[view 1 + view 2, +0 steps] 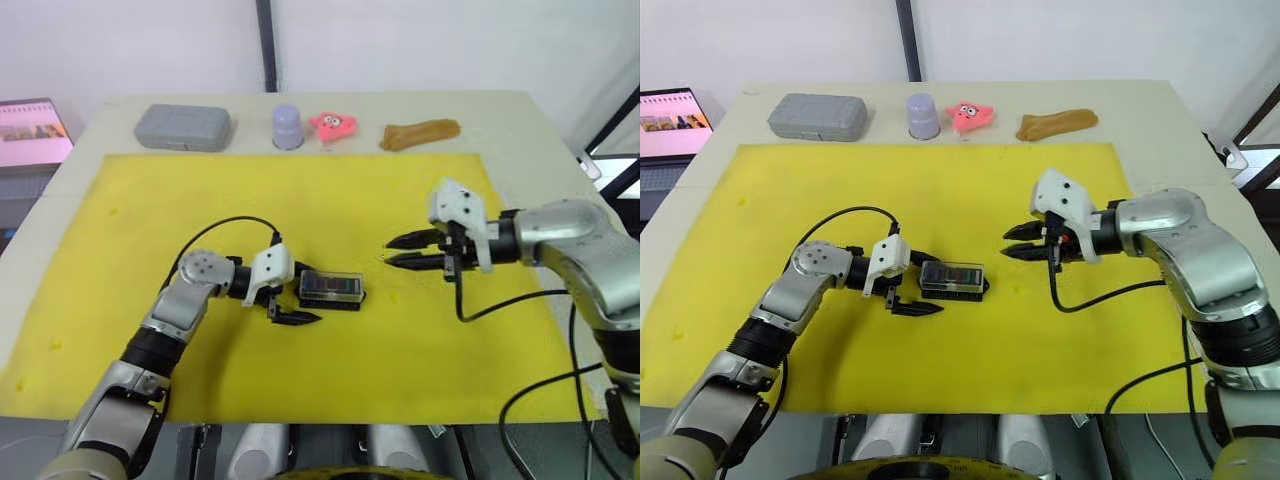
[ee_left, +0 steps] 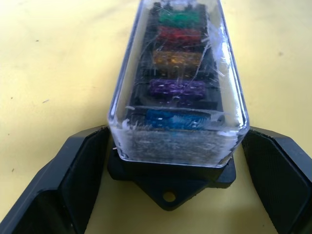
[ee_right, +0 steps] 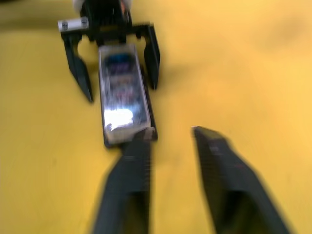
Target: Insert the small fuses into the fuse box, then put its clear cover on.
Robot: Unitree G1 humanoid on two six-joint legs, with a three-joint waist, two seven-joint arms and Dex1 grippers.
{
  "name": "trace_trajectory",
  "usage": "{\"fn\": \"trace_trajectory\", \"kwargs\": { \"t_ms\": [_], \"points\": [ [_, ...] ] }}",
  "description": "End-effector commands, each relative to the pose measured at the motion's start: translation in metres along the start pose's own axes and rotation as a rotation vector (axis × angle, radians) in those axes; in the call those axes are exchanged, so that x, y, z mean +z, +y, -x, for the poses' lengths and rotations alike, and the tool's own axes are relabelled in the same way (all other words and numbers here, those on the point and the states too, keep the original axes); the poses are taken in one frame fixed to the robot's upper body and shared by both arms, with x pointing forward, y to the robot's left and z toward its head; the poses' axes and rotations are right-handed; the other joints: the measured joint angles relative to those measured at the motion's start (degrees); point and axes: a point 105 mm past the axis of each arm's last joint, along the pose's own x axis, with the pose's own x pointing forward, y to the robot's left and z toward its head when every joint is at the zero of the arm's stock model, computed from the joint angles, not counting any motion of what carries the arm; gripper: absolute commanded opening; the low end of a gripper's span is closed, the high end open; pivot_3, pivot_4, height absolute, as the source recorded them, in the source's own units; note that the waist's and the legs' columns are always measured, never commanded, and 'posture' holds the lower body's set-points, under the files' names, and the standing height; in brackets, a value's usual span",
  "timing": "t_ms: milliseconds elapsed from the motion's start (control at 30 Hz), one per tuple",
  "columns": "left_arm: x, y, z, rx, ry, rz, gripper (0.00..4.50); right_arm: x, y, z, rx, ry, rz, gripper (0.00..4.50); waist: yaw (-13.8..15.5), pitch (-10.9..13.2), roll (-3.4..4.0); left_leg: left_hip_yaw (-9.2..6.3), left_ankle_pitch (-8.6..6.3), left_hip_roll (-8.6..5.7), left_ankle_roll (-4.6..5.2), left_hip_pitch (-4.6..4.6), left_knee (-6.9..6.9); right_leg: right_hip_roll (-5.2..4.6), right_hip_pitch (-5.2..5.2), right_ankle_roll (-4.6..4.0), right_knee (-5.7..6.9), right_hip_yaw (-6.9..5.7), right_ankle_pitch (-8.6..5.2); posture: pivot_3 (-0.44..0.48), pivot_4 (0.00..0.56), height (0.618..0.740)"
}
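Both grippers [image 1: 290,300] [image 1: 398,252] (left spread, right nearly closed) flank the covered fuse box [image 1: 331,289].

Open yellow mat [image 1: 400,330] lies between the covered fuse box [image 1: 332,288] at centre and the right end effector [image 1: 395,252] at centre-right.
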Motion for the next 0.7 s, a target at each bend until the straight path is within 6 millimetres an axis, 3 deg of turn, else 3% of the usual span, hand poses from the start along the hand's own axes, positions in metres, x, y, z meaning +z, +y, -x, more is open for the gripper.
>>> {"fn": "trace_trajectory", "kwargs": {
  "t_ms": [33, 133, 267, 467, 700],
  "points": [
    [-0.011, -0.006, 0.015, -0.003, 0.065, 0.006, 4.50, 0.006, -0.003, 0.015, -0.032, 0.014, 0.087, 3.15, -0.3, 0.0, 0.01, 0.00, 0.00, 0.01, 0.00, 0.00, -0.02, 0.00, -0.03, 0.00, 0.01, 0.00, 0.00, 0.000, 0.150, 0.731],
    [-0.011, -0.008, 0.042, 0.041, 0.088, 0.023, 4.50, 0.000, -0.004, 0.025, -0.037, 0.056, 0.107, 4.47, -1.0, 0.0, 0.01, 0.00, 0.00, 0.03, 0.00, -0.01, -0.09, 0.02, -0.08, -0.01, 0.02, 0.01, 0.00, 0.000, 0.150, 0.731],
    [0.007, -0.010, 0.091, 0.157, 0.091, 0.065, 4.50, -0.012, -0.008, 0.041, -0.045, 0.119, 0.131, 4.47, -1.3, 0.1, 0.06, 0.05, 0.02, 0.07, -0.03, -0.08, -0.20, 0.03, -0.27, -0.01, 0.03, 0.06, -0.01, 0.000, 0.150, 0.731],
    [0.039, -0.017, 0.148, 0.339, 0.111, 0.148, 4.50, -0.018, -0.021, 0.065, -0.086, 0.158, 0.138, 4.47, -0.7, 0.3, 0.12, 0.09, 0.02, 0.05, -0.04, -0.21, -0.14, -0.06, -0.28, -0.01, 0.00, 0.05, 0.00, 0.000, 0.150, 0.731],
    [0.052, -0.032, 0.183, 0.465, 0.161, 0.201, 4.50, -0.019, -0.029, 0.080, -0.109, 0.178, 0.155, 4.47, -0.9, 0.5, 0.32, 0.10, 0.01, 0.06, -0.04, -0.21, -0.17, -0.06, -0.32, -0.02, -0.01, 0.05, -0.01, 0.000, 0.150, 0.731]
  ]
}}
